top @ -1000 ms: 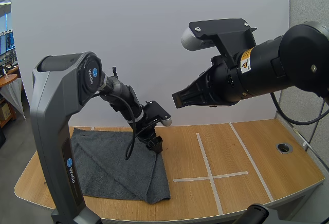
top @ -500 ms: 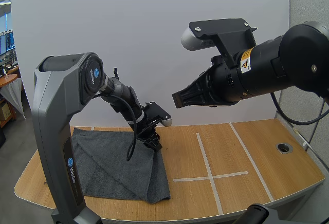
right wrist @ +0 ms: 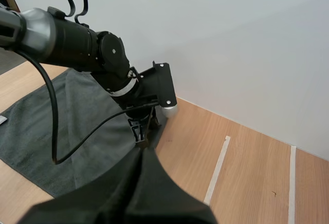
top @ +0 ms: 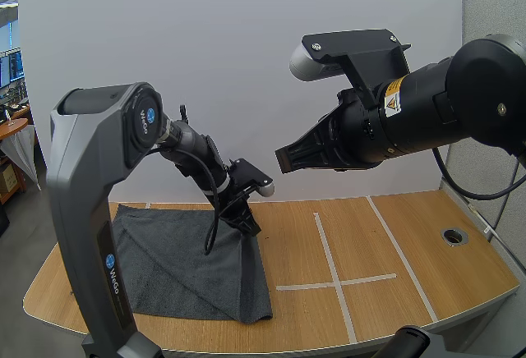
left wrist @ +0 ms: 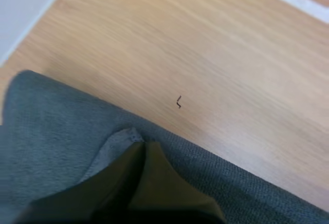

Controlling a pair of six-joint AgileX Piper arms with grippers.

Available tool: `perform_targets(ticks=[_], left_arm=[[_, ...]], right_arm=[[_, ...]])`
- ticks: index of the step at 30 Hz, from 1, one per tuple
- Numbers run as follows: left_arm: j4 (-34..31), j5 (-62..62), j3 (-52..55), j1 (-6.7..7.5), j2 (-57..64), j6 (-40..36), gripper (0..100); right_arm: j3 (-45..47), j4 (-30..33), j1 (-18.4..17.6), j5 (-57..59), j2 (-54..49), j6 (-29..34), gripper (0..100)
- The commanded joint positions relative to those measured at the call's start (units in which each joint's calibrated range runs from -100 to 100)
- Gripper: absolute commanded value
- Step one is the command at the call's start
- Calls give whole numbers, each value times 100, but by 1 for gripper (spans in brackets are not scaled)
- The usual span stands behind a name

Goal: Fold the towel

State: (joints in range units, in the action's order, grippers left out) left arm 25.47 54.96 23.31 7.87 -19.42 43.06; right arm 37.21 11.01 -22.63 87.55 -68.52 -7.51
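Dark grey towel (top: pixel 181 268) on L side of wooden bench (top: pixel 394 235), spread mostly flat, near edge close to bench's near rim. At its far R corner, cloth rising to a small peak under L pincer (top: pixel 249 225).

L pincer: clenched on towel's edge, tips pointing down, just off bench surface. From L wrist cam: fingers together as one dark wedge (left wrist: pixel 144 149), towel (left wrist: pixel 46 121) bunched around the tip w/ a small paler flap of cloth folded up just beside it. Bare bench (left wrist: pixel 205 54) beyond towel's edge, tiny dark speck (left wrist: pixel 178 101) on the wood near that edge.

R pincer (top: pixel 285 159): clenched on nothing, held high above bench, well apart from towel, pointing L toward L arm. From R wrist cam: own fingers as a single dark wedge (right wrist: pixel 141 154), looking down at L pincer (right wrist: pixel 141 134) at towel's (right wrist: pixel 77 126) R edge; bench (right wrist: pixel 247 172) bare to the R of it.

White tape cross (top: pixel 333 280) on bench mid-R, long arm running near-to-far, short arm L-to-R; second tape line (top: pixel 399 251) further R, angled near-to-far. Same tape lines (right wrist: pixel 216 170) visible from R wrist cam, R of towel. Round metal-rimmed hole (top: pixel 454 236) in bench at far R; inside of it too dark to tell.
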Motion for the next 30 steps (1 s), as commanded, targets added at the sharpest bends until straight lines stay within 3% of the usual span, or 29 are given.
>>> perform_targets(ticks=[1, 10, 19, 21, 23, 27, 30], left_arm=[[-104, 160, -55, -63, 528, -440, 0], [-449, 1577, -29, -549, 872, -677, 0], [-473, 2705, 65, -1170, 1382, -677, 0], [-408, 2710, 146, -1248, 1494, -590, 0], [-343, 2748, 198, -1241, 1533, -352, 0], [-281, 2738, 198, -1063, 1478, -224, 0], [-63, 2476, 198, -876, 1433, -147, 12]], right_arm=[[-9, 22, 22, -102, -64, -31, 0], [-9, 22, 22, -102, -64, -31, 0], [-9, 22, 22, -102, -64, -31, 0], [-9, 22, 22, -102, -64, -31, 0], [-9, 22, 22, -102, -64, -31, 0], [-9, 22, 22, -102, -64, -31, 0], [-9, 22, 22, -102, -64, -31, 0]])
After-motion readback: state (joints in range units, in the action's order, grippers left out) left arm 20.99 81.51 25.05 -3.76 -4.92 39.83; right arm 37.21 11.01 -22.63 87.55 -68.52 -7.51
